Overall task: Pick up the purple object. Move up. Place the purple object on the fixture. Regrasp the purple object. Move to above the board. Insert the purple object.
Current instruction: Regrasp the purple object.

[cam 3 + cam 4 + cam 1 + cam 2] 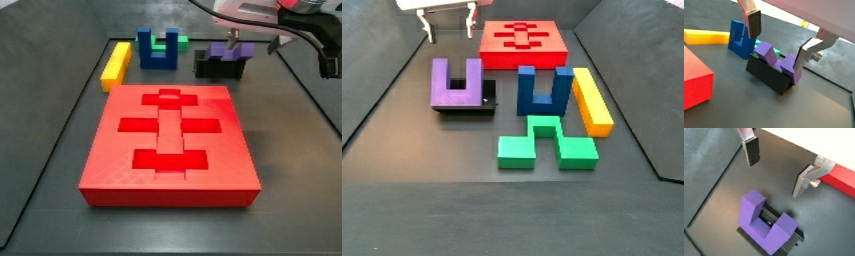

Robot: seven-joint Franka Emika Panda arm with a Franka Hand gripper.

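The purple object (773, 56) is a U-shaped block that rests on the dark fixture (767, 75), prongs up. It shows in both wrist views (764, 220) and both side views (226, 50) (458, 84). The gripper (777, 47) is open and empty, hovering higher than the purple object and off to one side of it, with no contact. It also shows in a wrist view (775, 177) and in both side views (253, 42) (450, 30). The red board (171, 135) with cross-shaped cutouts lies flat on the floor beside them.
A blue U-shaped block (545, 90) stands next to the fixture. A green block (543, 145) lies by it, and a yellow bar (592, 100) lies on the blue block's other side. Raised walls edge the dark floor.
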